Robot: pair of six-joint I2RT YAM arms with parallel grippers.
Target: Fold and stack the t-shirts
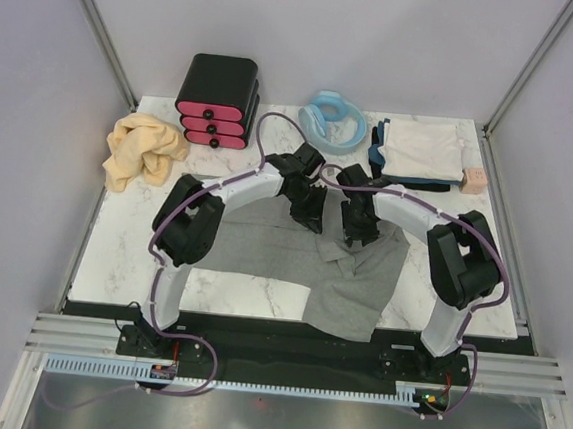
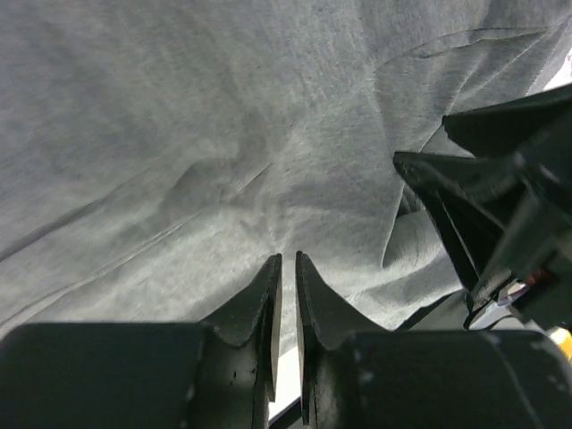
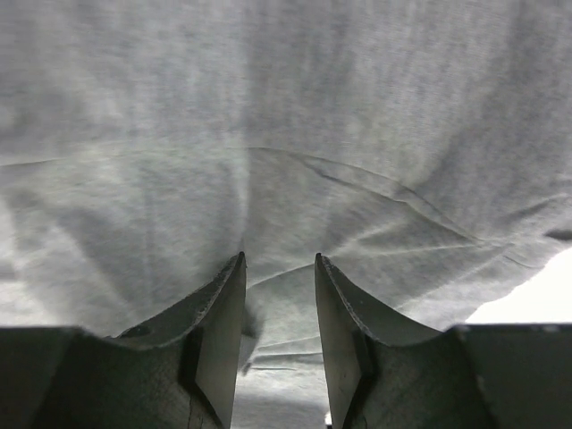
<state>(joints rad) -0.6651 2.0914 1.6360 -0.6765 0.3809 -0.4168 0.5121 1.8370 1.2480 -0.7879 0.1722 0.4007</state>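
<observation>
Left tool [image 2: 289,256] near-closed, right tool [image 3: 279,256] ajar

Bright, even overhead light; wrist views slightly blurred.

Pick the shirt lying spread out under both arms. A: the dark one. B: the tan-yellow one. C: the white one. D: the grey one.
D: the grey shirt lies spread on the table towards its front edge, while the tan shirt sits bunched at the far left.

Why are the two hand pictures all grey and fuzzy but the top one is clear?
Left wrist: the grey shirt fills the frame, close and soft, fingers dark. Right wrist: same cloth, paler, bottom-right corner blown out white. Top: even light, sharp, faint shadows under the arms.
</observation>
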